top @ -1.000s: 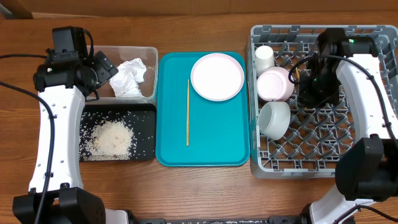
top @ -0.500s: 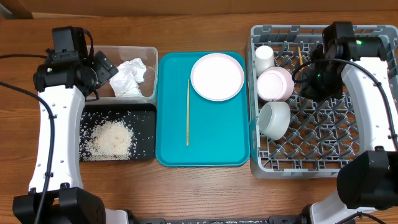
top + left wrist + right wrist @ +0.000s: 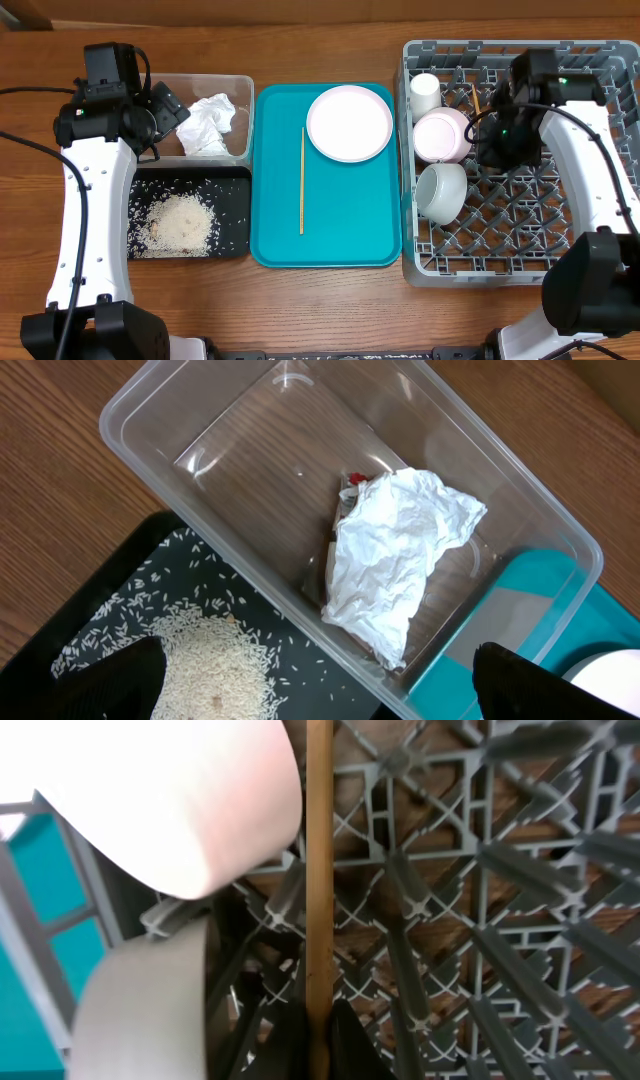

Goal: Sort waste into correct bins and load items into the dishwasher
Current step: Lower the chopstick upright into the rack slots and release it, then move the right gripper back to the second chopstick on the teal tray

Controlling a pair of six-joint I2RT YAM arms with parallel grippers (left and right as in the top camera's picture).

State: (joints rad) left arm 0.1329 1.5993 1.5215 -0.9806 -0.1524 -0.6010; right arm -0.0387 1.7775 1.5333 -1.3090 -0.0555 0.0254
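Wooden table (image 3: 320, 295): right gripper (image 3: 318, 1038) pinches a chopstick (image 3: 318, 870) over the rack (image 3: 520, 250); left gripper (image 3: 316, 665) gapes wide.

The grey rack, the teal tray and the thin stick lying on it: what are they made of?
The grey rack looks like matte moulded plastic: uniform colour, lattice of pegs. The teal tray is probably plastic too: smooth, slightly glossy, rounded rim. The thin stick seems wood or bamboo: pale tan, dull; its grain is too small to see.
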